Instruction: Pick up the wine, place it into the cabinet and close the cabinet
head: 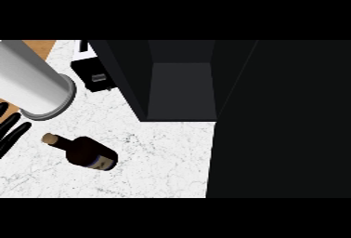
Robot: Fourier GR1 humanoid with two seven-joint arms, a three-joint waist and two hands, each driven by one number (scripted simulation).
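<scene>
the left hand (pixel 12 130) is cut off by the left edge, only straight fingers showing; the cabinet (pixel 182 88) runs past the top edge.

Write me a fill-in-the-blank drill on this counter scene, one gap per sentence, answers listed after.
1. The wine bottle on the counter is stopped with a ____.
2. The dark cabinet stands with its inside showing, so it is ____.
3. The left hand shows at the view's ____ edge.
4. The bottle is held by ____ hand.

Answers: cork; open; left; neither
</scene>
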